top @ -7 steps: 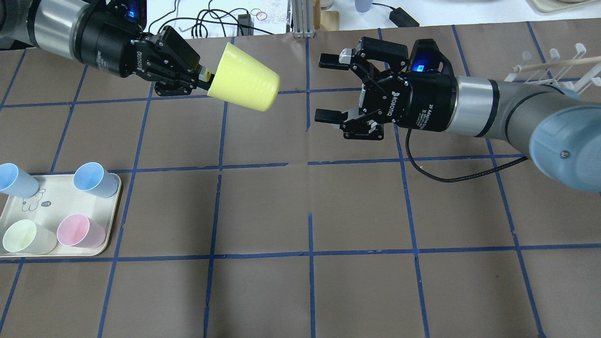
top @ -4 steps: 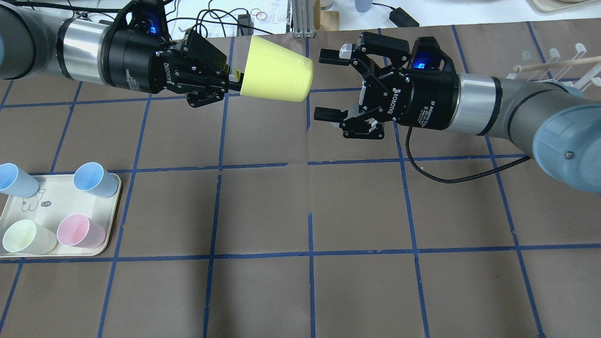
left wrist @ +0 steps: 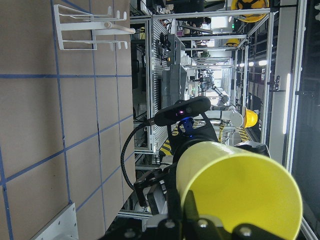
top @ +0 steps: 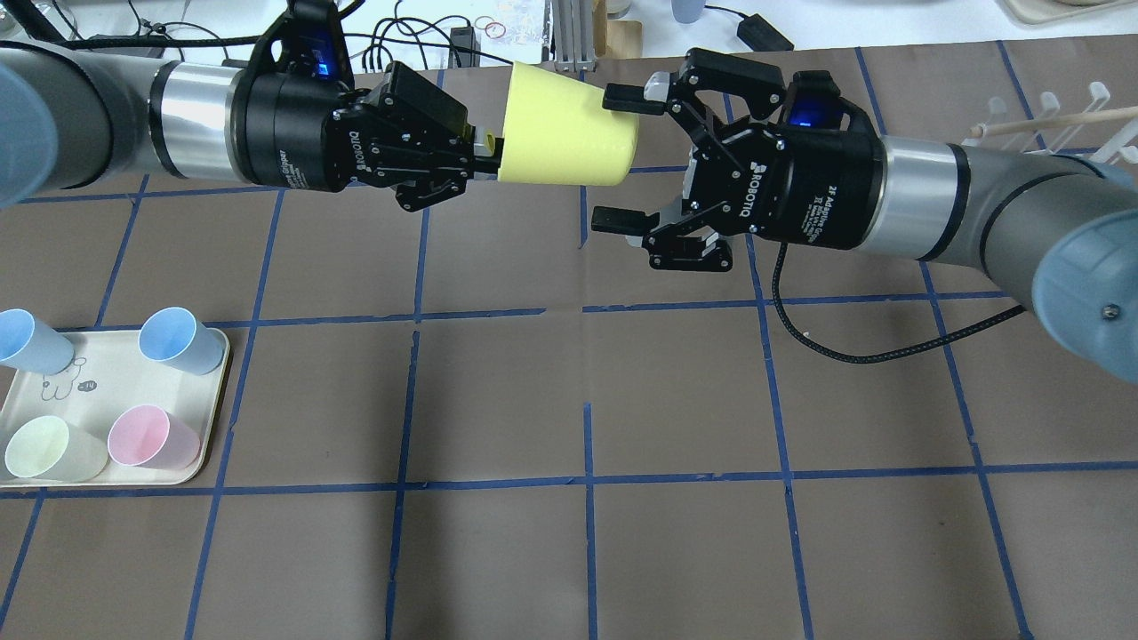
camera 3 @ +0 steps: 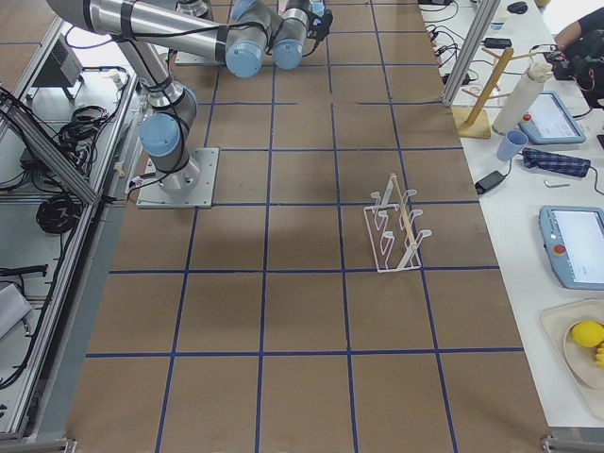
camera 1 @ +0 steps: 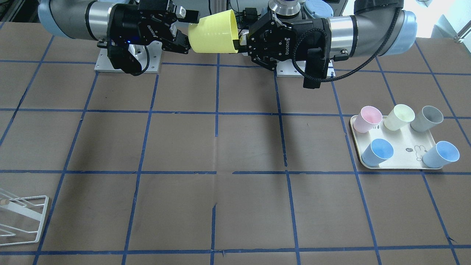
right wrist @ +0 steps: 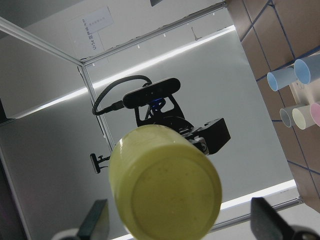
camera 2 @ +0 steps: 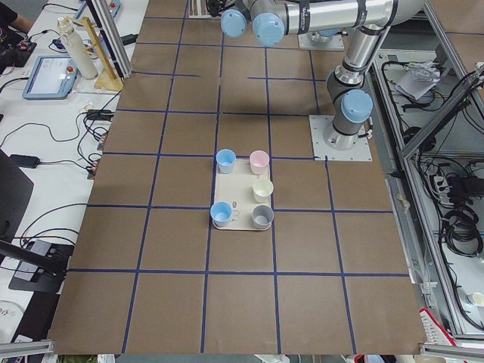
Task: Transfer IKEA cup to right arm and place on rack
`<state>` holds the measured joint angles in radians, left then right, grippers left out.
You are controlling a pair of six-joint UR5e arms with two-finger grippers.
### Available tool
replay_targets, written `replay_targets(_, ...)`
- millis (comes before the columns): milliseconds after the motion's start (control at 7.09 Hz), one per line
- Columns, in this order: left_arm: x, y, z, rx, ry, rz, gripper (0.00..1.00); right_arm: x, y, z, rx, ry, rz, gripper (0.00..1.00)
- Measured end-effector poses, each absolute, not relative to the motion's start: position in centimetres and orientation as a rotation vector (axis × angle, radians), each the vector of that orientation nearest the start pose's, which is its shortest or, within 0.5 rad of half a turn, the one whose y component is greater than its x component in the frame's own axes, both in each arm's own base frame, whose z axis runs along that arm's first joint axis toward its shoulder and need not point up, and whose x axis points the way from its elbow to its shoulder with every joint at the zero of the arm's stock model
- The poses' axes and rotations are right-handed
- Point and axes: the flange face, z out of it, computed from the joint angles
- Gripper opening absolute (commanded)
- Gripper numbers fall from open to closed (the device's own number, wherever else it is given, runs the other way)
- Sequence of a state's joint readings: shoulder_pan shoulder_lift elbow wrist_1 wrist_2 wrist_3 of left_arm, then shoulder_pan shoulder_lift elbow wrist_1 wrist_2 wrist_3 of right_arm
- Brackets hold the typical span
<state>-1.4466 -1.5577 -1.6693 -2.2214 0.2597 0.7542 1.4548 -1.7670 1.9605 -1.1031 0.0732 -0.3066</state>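
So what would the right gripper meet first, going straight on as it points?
The right gripper would probably meet the yellow cup at its closed bottom, which the left gripper holds out.

open table [top: 676,391] between tray [top: 100,400], rack [top: 1049,120]

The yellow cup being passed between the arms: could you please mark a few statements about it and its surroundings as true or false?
1. The left end effector grips the IKEA cup at its rim. True.
2. The right end effector is shut on the cup. False: it is open and has not clamped the cup.
3. The cup's open mouth faces the right end effector. False: its closed base faces it, as the right wrist view shows.
4. The tray holds five cups. True.
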Motion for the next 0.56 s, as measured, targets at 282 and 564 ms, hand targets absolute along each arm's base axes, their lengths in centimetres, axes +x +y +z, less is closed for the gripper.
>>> replay_targets(282,-17.4,-46.4,47.2,-0.051,-1.762,-0.031,0.00,18.7,-40.8,45.3,0.395,1.465,0.168,0.92)
replay_targets(564,-17.5,-46.2,47.2,-0.054,-1.761,-0.031,0.00,18.6,-41.2,47.1,0.414,1.464,0.194,0.88)
